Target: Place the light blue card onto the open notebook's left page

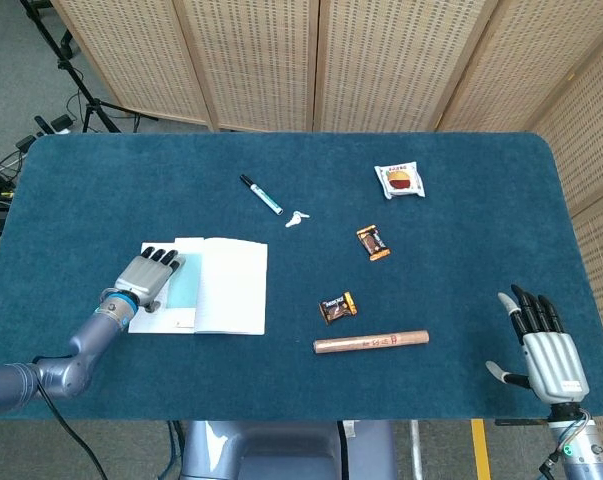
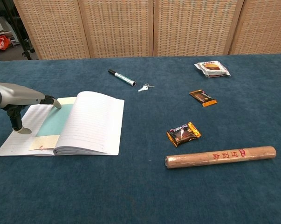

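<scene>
The open notebook point(image 1: 231, 285) point(image 2: 91, 121) lies at the table's near left. The light blue card point(image 1: 181, 290) point(image 2: 54, 122) lies flat on its left page, close to the spine, with a cream strip at its near end. My left hand point(image 1: 146, 278) point(image 2: 17, 98) reaches in from the left, palm down with its fingers stretched out flat. Its fingertips point(image 2: 56, 103) sit at the card's far edge, and the hand hides part of the card in the head view. It holds nothing. My right hand point(image 1: 541, 345) hovers over the table's near right edge, fingers spread and empty.
A marker pen point(image 1: 261, 194) and a small key point(image 1: 297, 219) lie beyond the notebook. Two dark snack wrappers point(image 1: 373, 242) point(image 1: 337, 308), a brown paper roll point(image 1: 371, 342) and a white snack packet point(image 1: 400, 181) lie to the right on the blue cloth.
</scene>
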Robot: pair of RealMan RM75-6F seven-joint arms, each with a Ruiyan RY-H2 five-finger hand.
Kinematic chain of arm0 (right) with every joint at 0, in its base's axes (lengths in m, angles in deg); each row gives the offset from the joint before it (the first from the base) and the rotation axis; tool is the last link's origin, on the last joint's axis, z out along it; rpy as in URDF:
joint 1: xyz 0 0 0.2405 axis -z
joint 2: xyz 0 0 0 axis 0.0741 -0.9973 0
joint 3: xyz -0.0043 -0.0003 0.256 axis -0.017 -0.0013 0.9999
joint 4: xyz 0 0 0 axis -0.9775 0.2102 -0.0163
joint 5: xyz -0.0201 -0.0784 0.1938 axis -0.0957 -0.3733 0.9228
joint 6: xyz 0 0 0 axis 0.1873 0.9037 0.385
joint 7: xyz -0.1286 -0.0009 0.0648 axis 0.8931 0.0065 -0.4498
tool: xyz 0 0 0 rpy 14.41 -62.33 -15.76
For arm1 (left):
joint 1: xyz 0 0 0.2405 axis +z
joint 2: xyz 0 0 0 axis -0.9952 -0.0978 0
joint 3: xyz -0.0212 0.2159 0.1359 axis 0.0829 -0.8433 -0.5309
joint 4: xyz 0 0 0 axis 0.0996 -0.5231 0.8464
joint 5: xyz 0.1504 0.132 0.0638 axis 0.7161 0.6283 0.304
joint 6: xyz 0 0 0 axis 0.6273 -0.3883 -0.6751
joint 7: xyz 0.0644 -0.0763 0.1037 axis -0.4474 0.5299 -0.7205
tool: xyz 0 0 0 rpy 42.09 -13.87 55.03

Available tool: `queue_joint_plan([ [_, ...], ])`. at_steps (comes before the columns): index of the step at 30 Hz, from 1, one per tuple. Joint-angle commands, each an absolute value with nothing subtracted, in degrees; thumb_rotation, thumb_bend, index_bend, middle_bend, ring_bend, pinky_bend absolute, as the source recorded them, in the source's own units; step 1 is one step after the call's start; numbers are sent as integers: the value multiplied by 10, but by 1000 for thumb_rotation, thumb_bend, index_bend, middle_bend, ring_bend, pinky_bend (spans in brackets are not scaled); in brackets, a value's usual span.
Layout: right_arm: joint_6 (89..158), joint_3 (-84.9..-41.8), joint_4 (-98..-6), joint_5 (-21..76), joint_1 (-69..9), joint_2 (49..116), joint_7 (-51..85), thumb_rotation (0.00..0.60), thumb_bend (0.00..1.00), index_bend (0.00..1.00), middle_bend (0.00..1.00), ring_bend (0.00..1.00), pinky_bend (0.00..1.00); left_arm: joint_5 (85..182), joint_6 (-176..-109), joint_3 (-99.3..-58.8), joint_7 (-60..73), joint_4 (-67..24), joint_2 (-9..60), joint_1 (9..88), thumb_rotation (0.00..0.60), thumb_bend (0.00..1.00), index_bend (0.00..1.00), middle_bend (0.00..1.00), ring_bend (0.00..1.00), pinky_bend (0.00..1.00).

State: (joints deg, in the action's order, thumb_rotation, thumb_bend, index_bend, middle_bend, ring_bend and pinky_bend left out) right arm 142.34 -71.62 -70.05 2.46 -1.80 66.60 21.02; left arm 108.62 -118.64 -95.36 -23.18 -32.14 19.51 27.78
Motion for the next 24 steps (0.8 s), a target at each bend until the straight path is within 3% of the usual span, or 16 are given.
queue_joint_plan([
  [1, 1425, -716, -701, 24, -17, 666, 209, 600, 156, 0, 0, 0, 0, 1087, -1187, -952, -233, -324, 196, 278, 600, 311, 0, 0, 0, 0],
  [24, 1434, -717, -703, 18, -13, 664, 207, 600, 156, 0, 0, 0, 0, 1100, -1196, -959, -243, -350, 189, 287, 600, 312, 0, 0, 0, 0],
])
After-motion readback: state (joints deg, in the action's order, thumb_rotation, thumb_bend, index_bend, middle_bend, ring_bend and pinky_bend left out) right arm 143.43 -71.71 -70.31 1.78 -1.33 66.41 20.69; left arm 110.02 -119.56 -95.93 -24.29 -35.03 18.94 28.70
